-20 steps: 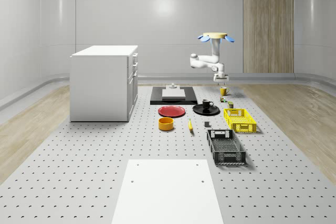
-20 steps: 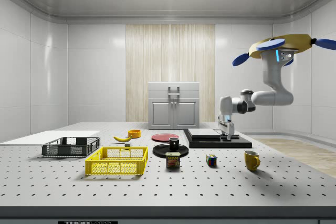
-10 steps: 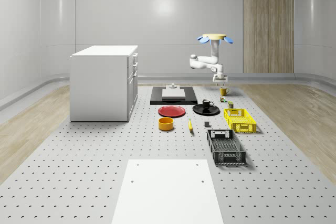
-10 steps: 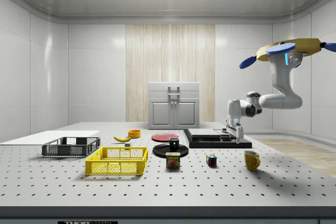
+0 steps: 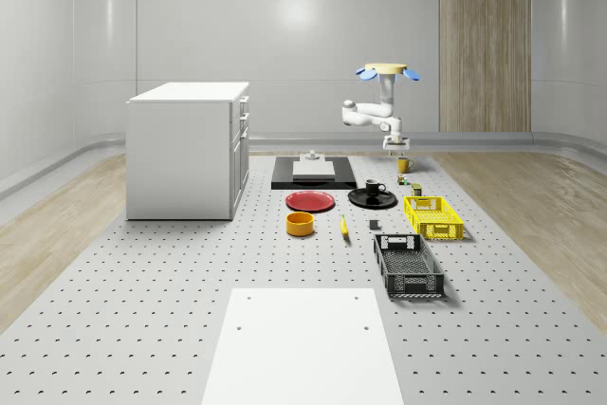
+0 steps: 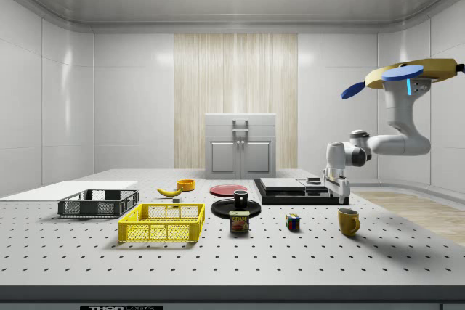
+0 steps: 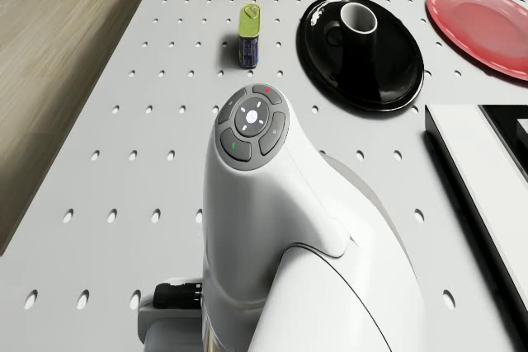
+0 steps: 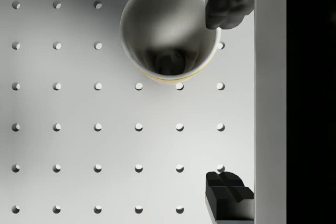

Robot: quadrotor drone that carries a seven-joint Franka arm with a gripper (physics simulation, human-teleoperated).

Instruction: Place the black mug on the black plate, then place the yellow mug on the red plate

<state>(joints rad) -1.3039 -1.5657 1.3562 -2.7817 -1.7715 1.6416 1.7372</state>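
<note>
The black mug [image 5: 376, 187] [image 7: 356, 25] stands upright on the black plate [image 5: 358, 200] [image 7: 388, 80]. Beside it the red plate [image 5: 311, 201] [image 7: 483, 26] lies bare. The yellow mug [image 5: 404, 165] [image 6: 349, 221] [image 8: 169, 32] stands on the table past the black plate. The drone [image 5: 386, 70] [image 6: 410, 74] hovers above it. My gripper [image 5: 396, 145] [image 6: 341, 193] [image 8: 228, 98] hangs open just above the yellow mug, a little to one side. One finger [image 8: 228, 1] overlaps the mug's rim; the other finger [image 8: 227, 195] is over bare table.
A black slab with a white block [image 5: 313, 173] [image 8: 310, 98] lies close beside the gripper. A can [image 7: 250, 35], a colour cube [image 6: 293, 221], a yellow basket [image 5: 433, 215], a black basket [image 5: 408, 265], an orange bowl [image 5: 300, 224] and a banana [image 5: 343, 226] sit nearby. A white cabinet [image 5: 190, 149] stands at the whole-scene view's left.
Drone and arm have shifted toward the side view's right. The gripper has come lower and closer to the yellow mug. The mugs and plates have not moved.
</note>
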